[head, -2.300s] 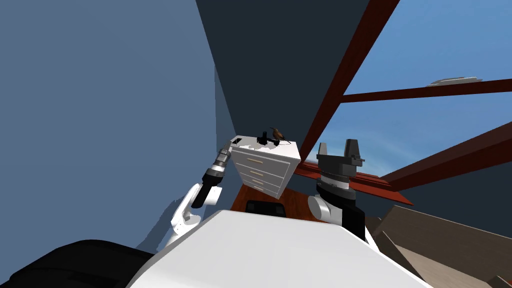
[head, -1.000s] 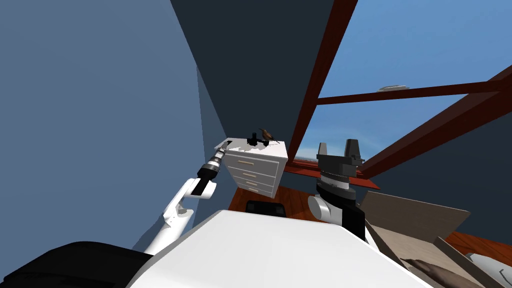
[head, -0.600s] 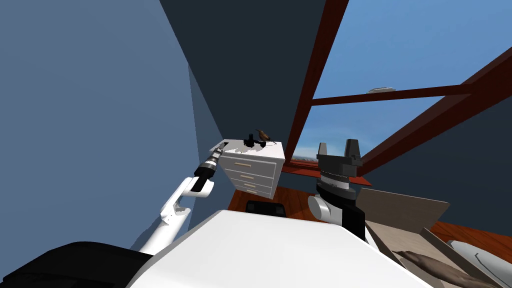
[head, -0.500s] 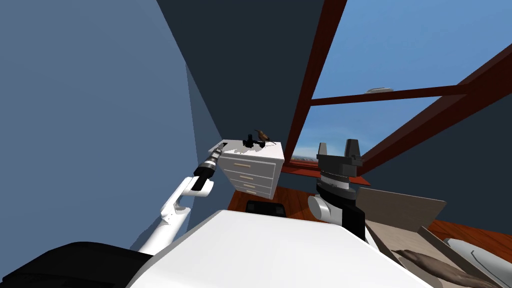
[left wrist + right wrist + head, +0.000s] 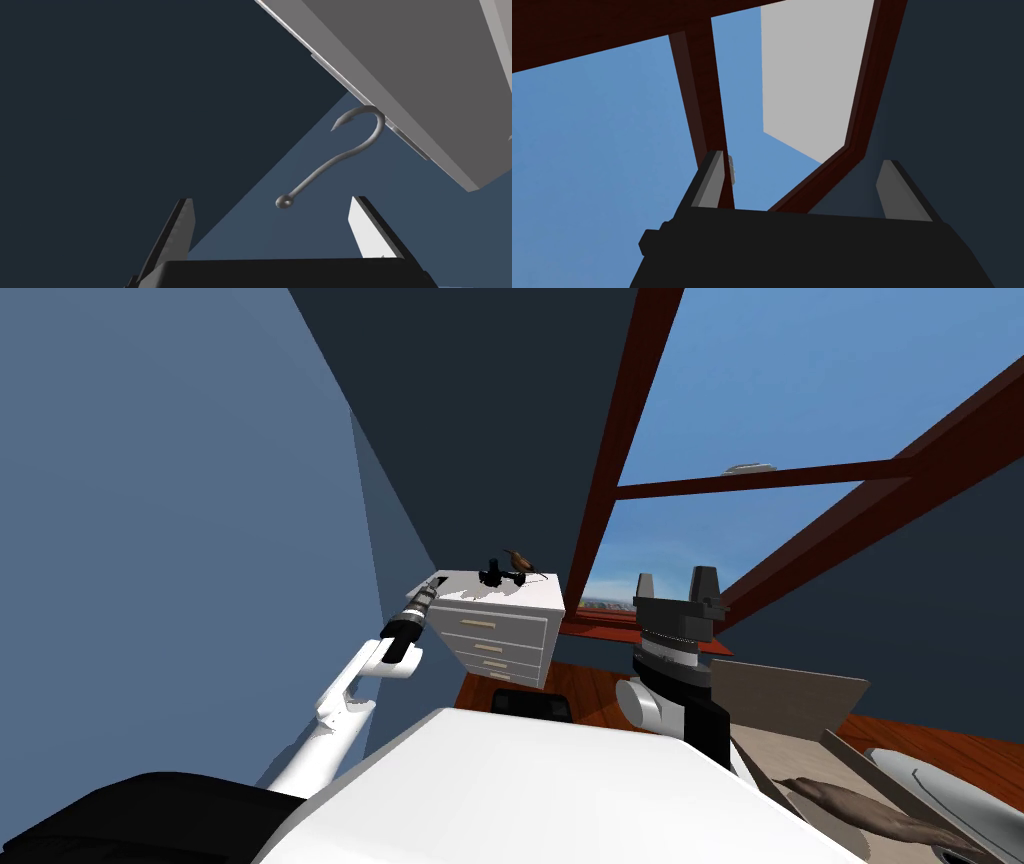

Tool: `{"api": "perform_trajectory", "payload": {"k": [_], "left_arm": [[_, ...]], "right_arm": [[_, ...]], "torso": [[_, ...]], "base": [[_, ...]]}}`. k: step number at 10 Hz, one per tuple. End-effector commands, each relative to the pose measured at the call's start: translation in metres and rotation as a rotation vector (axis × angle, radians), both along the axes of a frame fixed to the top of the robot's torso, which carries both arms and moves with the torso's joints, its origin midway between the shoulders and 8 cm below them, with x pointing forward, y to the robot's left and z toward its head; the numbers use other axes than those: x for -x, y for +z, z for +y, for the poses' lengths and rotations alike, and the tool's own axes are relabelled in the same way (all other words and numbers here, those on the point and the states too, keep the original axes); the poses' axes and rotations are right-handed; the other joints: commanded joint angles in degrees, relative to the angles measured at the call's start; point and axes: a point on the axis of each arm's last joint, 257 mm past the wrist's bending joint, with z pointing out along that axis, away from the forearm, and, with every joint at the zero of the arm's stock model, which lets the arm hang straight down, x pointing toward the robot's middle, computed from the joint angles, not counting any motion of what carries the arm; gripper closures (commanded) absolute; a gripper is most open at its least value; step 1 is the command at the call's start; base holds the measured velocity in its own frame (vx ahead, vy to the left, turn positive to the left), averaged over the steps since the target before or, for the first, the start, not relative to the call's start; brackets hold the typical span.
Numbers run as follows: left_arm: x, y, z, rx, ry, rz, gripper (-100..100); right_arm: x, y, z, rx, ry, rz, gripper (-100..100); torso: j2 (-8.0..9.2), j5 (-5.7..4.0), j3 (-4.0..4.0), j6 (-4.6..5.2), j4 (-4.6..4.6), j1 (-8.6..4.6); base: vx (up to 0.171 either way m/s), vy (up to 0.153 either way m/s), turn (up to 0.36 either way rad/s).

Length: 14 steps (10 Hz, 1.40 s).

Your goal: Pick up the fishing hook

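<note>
A grey fishing hook (image 5: pixel 345 152) hangs by its bend on the edge of a light grey chest of drawers (image 5: pixel 400 70). Its eye points back toward my left gripper (image 5: pixel 271 200). That gripper is open, and the eye sits just ahead of the fingertips, a little nearer one finger (image 5: pixel 367 227), touching neither. In the head view my left gripper (image 5: pixel 436 582) is stretched out to the top left corner of the chest of drawers (image 5: pixel 497 628). My right gripper (image 5: pixel 674 578) is held up to the right of the drawers, open and empty, as the right wrist view also shows (image 5: pixel 802 157).
A small brown bird figure (image 5: pixel 518 559) and a black object (image 5: pixel 490 576) stand on the drawers' top. A blue wall (image 5: pixel 180 538) runs close on the left. A dark red window frame (image 5: pixel 620 458) rises behind. An open brown box (image 5: pixel 790 718) lies at the lower right.
My view has swung, so the drawers now sit further left in the picture and more of the brown box has come into sight. My left arm has stretched further out to the drawers' corner. The right gripper keeps its pose.
</note>
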Motion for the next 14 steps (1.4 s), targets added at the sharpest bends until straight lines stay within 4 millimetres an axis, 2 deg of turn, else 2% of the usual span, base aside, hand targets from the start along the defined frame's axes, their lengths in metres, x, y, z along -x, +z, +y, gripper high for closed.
{"api": "perform_trajectory", "payload": {"k": [1, 4, 5, 6, 7, 8, 9, 13, 14], "left_arm": [[0.002, -0.005, 0.017, -0.016, 0.048, 0.026, -100], [0.005, -0.010, 0.043, -0.041, 0.121, 0.064, -100], [0.006, -0.011, 0.048, -0.044, 0.135, 0.070, -100], [0.005, -0.011, 0.044, -0.042, 0.122, 0.064, -100], [0.006, -0.011, 0.045, -0.042, 0.126, 0.066, 0], [0.006, -0.011, 0.045, -0.042, 0.125, 0.066, -100], [0.006, -0.011, 0.045, -0.042, 0.125, 0.066, 100], [0.007, -0.010, 0.048, -0.074, 0.131, 0.075, 100], [0.007, -0.010, 0.048, -0.076, 0.131, 0.075, 0]], "right_arm": [[0.000, 0.000, 0.000, 0.000, 0.000, 0.000, 0], [0.000, 0.000, 0.000, 0.000, 0.000, 0.000, 0], [0.000, 0.000, 0.000, 0.000, 0.000, 0.000, 0], [0.000, 0.000, 0.000, 0.000, 0.000, 0.000, 0], [0.000, 0.000, 0.000, 0.000, 0.000, 0.000, 0], [0.000, 0.000, 0.000, 0.000, 0.000, 0.000, 0], [0.000, 0.000, 0.000, 0.000, 0.000, 0.000, 0], [0.000, 0.000, 0.000, 0.000, 0.000, 0.000, 0], [0.000, 0.000, 0.000, 0.000, 0.000, 0.000, 0]], "torso": [[0.00, 0.00, 0.00, 0.00, 0.00, 0.00], [0.00, 0.00, 0.00, -0.01, 0.00, 0.01], [-0.05, 0.01, -0.03, 0.00, -0.01, 0.03], [-0.04, 0.01, -0.03, -0.01, -0.01, 0.06], [0.04, 0.02, 0.02, -0.02, 0.00, 0.06], [0.11, 0.01, 0.06, -0.02, 0.02, 0.05], [0.14, 0.01, 0.08, -0.02, 0.03, 0.05], [0.27, 0.44, 0.23, 0.04, 0.20, 0.34], [0.31, 0.48, 0.25, 0.04, 0.21, 0.43]], "base": [[0.041, -0.019, -0.067], [0.043, -0.013, -0.064], [0.050, 0.001, -0.042], [0.019, 0.003, -0.005], [0.000, 0.000, 0.000], [0.000, 0.000, 0.000], [0.000, 0.000, 0.000], [0.000, 0.001, 0.001], [0.000, 0.000, 0.000]]}}
